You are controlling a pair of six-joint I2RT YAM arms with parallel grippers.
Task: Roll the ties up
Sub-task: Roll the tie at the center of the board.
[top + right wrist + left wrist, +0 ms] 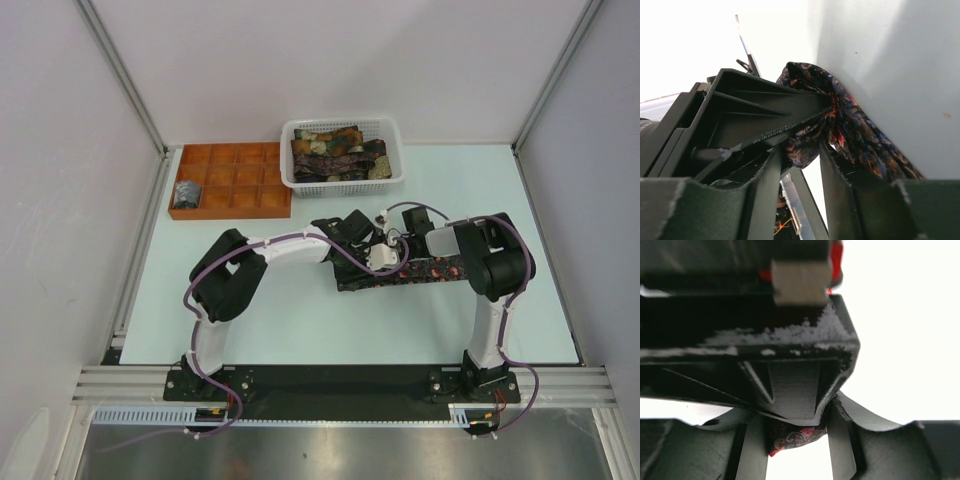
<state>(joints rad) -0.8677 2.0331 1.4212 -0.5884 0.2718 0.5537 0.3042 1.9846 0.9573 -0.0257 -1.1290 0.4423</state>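
Although the table (300,330) carries a whole batch of work, only a small part of it looks finished. Taking the white mesh basket (392,150) at the back of the table as the landmark: inside it lies a heap of green, gold and brown ties (335,155), none of them visibly rolled, so most of the job appears to remain. Just left of the basket sits the orange compartment tray (230,185), and one dark bundle (186,193) rests in its near-left cell, probably a rolled tie already stowed, though it is too small to be sure.

In front of the basket, towards the arm bases, the dark tie (420,272) with pink-red marks lies stretched across the table, most of its length still flat. Both arms meet over its left end. The right gripper (807,150) pinches a bunched fold of this fabric between its fingers, as the right wrist view shows. The left gripper (795,435) is likewise clamped on a small wad of the same dark cloth. My judgement is that the roll is only beginning.

The two wrists crowd each other closely, and their cables loop above the tie, which could hinder turning.
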